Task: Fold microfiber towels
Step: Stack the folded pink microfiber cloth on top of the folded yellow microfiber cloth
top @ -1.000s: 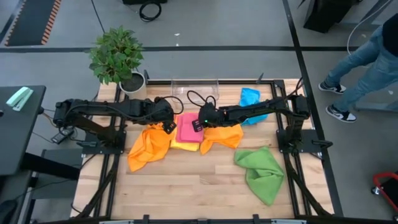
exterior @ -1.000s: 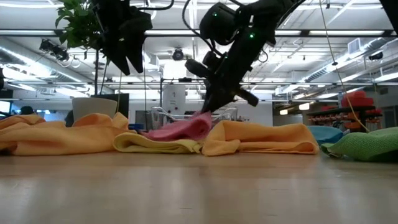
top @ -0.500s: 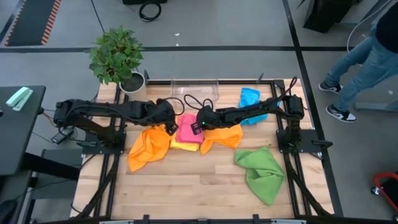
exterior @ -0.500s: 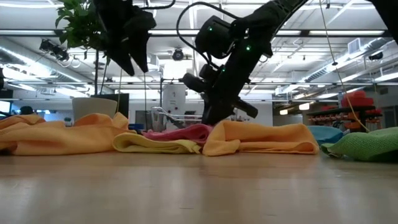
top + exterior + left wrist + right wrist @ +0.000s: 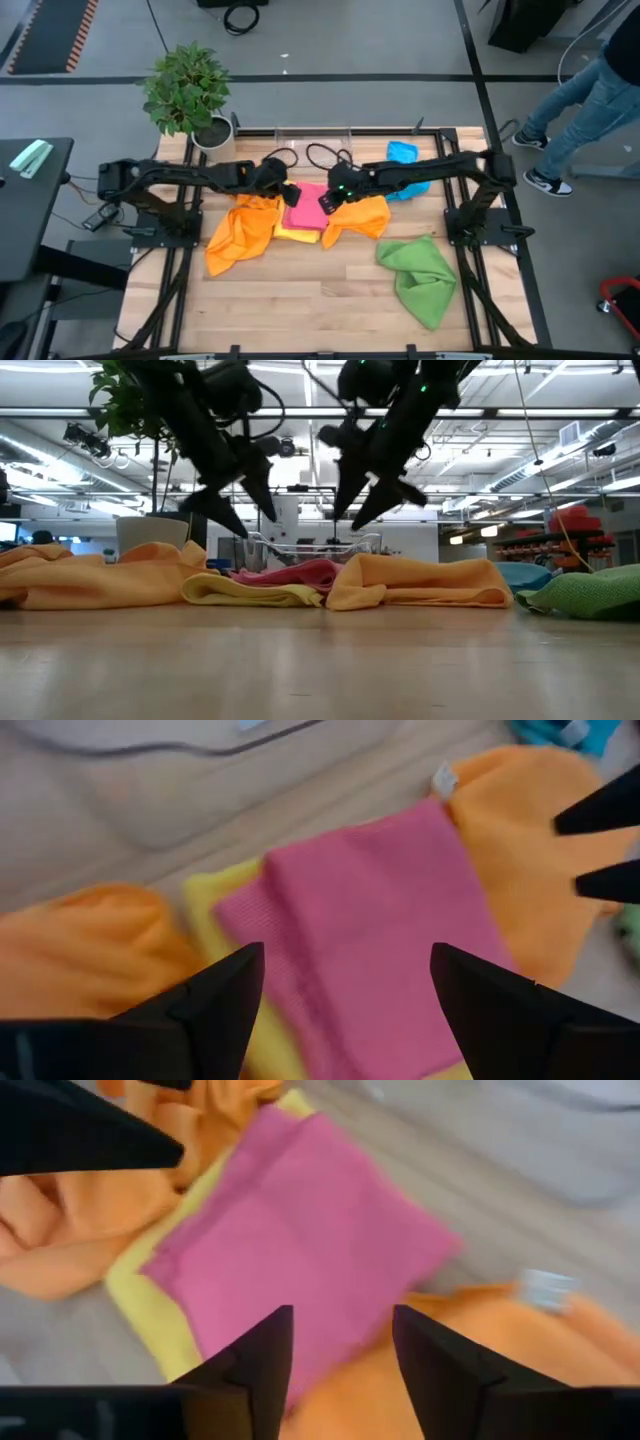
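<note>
Green towel lies crumpled nearest you on the counter, unfolded, and both orange towels are loose heaps too. Mid-counter, the pink towel lies folded on the yellow towel; your left pincer and right pincer hover spread and empty beside it. Farthest back, the blue towel waits, so most folding remains.

Two dark, matte-black jointed arms, the left arm and the right arm, rise from black frame mounts at either side of the wooden table. A small green indicator light glows on the right arm's wrist, and black cables loop above the table's far edge. Each gripper ends in two tapered, pointed black fingers.
</note>
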Controlling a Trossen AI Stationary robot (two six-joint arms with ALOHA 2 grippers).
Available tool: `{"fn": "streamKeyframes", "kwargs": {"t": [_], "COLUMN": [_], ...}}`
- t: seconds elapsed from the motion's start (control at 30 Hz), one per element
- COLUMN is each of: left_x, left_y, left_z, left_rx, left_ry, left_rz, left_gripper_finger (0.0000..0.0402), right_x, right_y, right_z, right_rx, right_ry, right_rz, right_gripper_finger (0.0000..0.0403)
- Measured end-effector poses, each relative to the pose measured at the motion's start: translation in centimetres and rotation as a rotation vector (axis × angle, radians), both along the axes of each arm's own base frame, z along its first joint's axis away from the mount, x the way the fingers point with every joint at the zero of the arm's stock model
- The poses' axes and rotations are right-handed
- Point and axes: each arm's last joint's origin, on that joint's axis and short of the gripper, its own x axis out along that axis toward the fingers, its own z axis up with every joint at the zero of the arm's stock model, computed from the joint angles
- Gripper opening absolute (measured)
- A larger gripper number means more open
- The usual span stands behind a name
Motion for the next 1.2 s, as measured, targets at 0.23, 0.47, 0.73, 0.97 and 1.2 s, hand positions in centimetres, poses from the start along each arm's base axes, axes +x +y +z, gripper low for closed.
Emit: {"fn": "streamKeyframes", "kwargs": {"t": [0.23,0.47,0.73,0.97,1.2], "left_x": [3.6,3.5,3.6,3.9,3.9], "left_y": [0.2,0.3,0.3,0.2,0.5], "left_z": [-2.3,-3.7,-4.1,-4.7,-5.8], "left_rx": [0.003,0.007,-0.012,-0.035,-0.047], "left_ry": [0.127,0.222,0.23,0.232,0.268], "left_rz": [-0.093,-0.061,-0.072,-0.087,-0.084], "left_gripper_finger": [0.0293,0.0293,0.0286,0.0245,0.0204], "right_x": [-3.9,-5.3,-4.8,-4.4,-4.4], "right_y": [-0.7,-0.9,-0.9,-0.9,-0.9], "right_z": [3.8,5.2,4.1,3.5,3.5], "right_rx": [-0.109,-0.134,-0.128,-0.128,-0.124], "right_ry": [0.066,0.059,0.108,0.12,0.121], "right_rz": [-0.091,-0.133,-0.139,-0.135,-0.14], "right_gripper_finger": [0.0192,0.0191,0.019,0.019,0.019]}}
